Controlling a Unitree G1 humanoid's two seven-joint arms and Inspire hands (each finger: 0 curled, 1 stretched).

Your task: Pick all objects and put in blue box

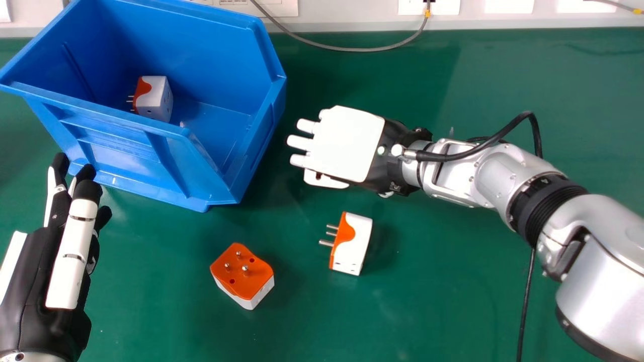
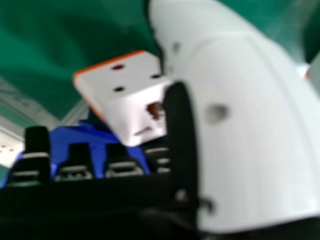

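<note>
And there's the adapter (image 2: 135, 82), thumb (image 2: 250, 120) not yet touching it! Fingertips (image 2: 77, 155) near it, box (image 2: 62, 142) beyond it.

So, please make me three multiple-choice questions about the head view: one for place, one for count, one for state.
1. Where is the top-left plug?
A) Behind the box
B) Inside the box
C) On the box's rim

2. How many plugs show on the table?
A) Two
B) None
C) Five

3. Where do the left table plug's pins point?
A) Down
B) Sideways
C) Up

1: B, the box's walls surround it.
2: A, the left table plug and the right one show.
3: C, they rise from its upward orange face.
</note>
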